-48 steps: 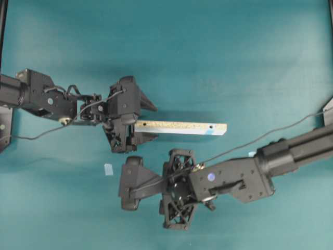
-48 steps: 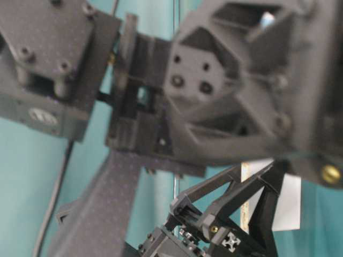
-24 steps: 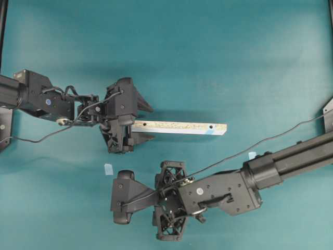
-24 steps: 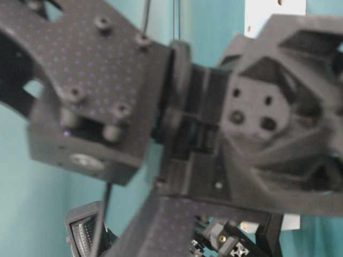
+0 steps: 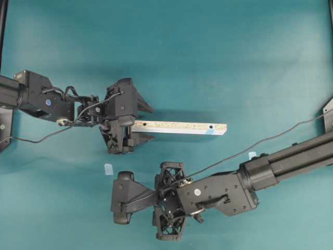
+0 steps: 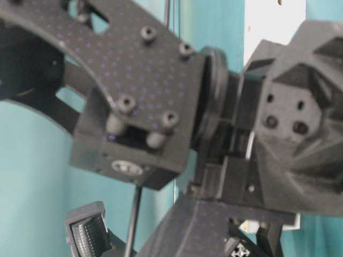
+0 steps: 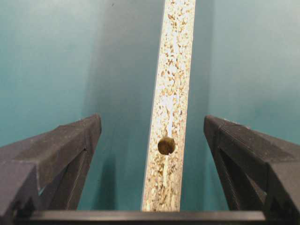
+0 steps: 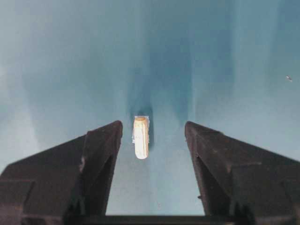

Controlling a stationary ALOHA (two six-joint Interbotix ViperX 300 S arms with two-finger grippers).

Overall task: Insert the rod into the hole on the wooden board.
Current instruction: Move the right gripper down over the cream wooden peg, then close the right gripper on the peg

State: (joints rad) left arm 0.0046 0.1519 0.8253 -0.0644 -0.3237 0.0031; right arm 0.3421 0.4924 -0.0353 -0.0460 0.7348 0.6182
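Right gripper (image 8: 152, 140) shifted down and left in the overhead view since the earlier frame; jaws apart, straddling the rod (image 8: 140, 137) lying on the table, not yet gripped. Left gripper (image 7: 152, 154) jaws wide around the plain end of the wooden board (image 5: 179, 127). Pickup and insertion into the hole (image 5: 210, 126) remaining.

The left arm reached in from nine o'clock, its left hand (image 5: 134, 126) pointing toward three o'clock with the jaws spread wide and empty. The right arm came in from three o'clock, crossing low, its right hand (image 5: 120, 204) pointing toward nine o'clock, jaws parted and gripping nothing.
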